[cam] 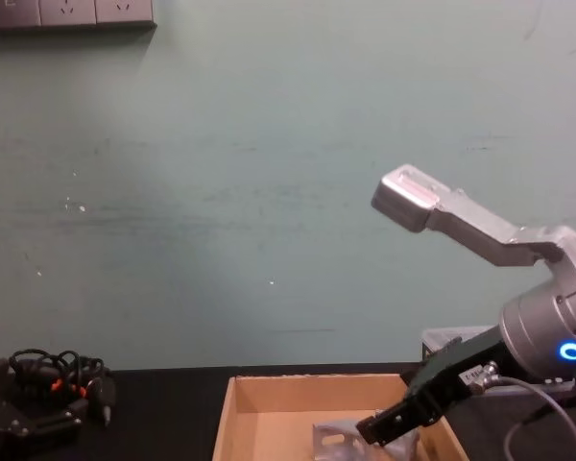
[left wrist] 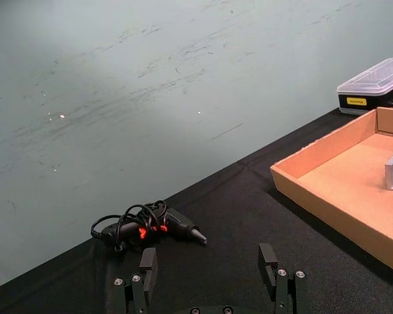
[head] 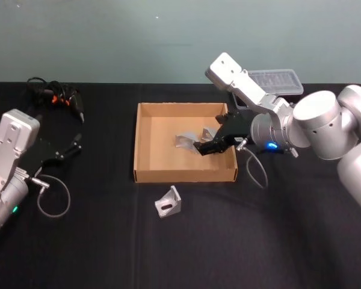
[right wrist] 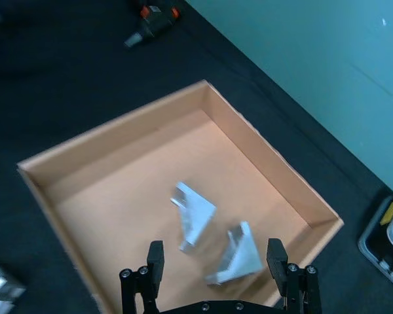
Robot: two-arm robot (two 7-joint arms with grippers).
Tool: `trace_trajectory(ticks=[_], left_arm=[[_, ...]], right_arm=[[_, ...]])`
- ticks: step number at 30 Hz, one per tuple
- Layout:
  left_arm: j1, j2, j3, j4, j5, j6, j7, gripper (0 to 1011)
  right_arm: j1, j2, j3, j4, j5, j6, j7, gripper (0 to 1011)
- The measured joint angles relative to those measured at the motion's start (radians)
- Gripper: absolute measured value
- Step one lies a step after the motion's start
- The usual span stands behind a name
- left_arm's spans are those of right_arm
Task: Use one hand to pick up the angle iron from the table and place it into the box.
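right gripper [head: 198,147], a black jointed claw on a thick silver-grey arm, hangs over the right half of the wide shallow tan cardboard box [head: 145,144]. in its wrist view the claw is spread wide and clamps nothing. two small silver metal angle irons lie on the plain brown box floor: the upper angle iron [right wrist: 195,212] sits near the middle. the lower angle iron [right wrist: 239,258] shows between the black fingers [right wrist: 155,254], and i see no contact with either one. a third angle iron [head: 168,202], same silver metal with a slotted face, stands on the flat matte black table [head: 259,241] just outside the box's near wall, toward its left half. left gripper [head: 69,147] is parked low at the table's left side, well apart from the box, claw also wide and empty. beyond it lies a black tool with orange marks and a coiled black cord [head: 57,96], near the table's far edge. a clear-lidded black plastic case [left wrist: 373,85] sits behind the box's far right corner. it carries a small yellow label [left wrist: 355,101] with dark writing too small for me to read. a blue ring light [cam: 568,351] glows on the right wrist.
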Motion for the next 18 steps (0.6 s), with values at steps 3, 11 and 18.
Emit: trace_trajectory(ticks=[3, 11, 18], left_arm=[[0.0, 0.0, 0.0, 0.0, 0.0, 0.0, 0.0, 1011], [0.0, 0.0, 0.0, 0.0, 0.0, 0.0, 0.0, 1011], [0.0, 0.0, 0.0, 0.0, 0.0, 0.0, 0.0, 1011]], right_arm=[[-0.027, 0.018, 0.009, -0.059, 0.016, -0.001, 0.011, 1003], [-0.115, 0.068, 0.034, -0.246, 0.084, 0.019, 0.036, 1003], [-0.201, 0.116, 0.048, -0.392, 0.157, 0.044, 0.068, 1003]])
